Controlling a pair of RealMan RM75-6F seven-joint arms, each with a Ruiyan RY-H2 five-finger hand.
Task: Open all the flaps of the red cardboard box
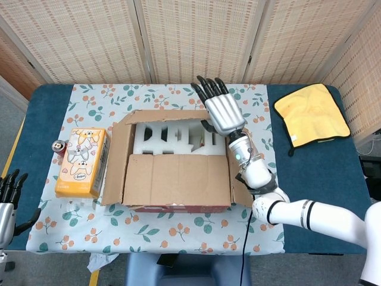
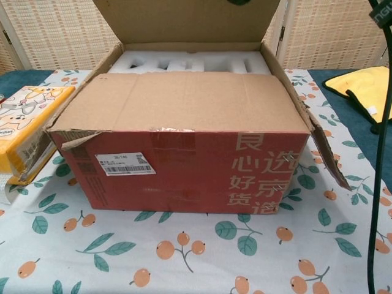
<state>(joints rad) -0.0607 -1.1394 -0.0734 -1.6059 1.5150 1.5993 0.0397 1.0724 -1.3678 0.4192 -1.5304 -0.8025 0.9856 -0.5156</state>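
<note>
The red cardboard box stands mid-table on the flowered cloth. Its far flap stands upright, and white foam shows in the opening. My right hand holds that flap at its right end, fingers stretched out past the top edge. Only a dark thumb tip shows on the inner face in the chest view. The near flap lies flat over the front half. The left side flap and right side flap hang outward. My left hand hovers off the table's left front, fingers apart, holding nothing.
An orange tissue box lies left of the box, with a small can beside it. A yellow cloth lies at the far right. A black cable hangs at the right edge of the chest view.
</note>
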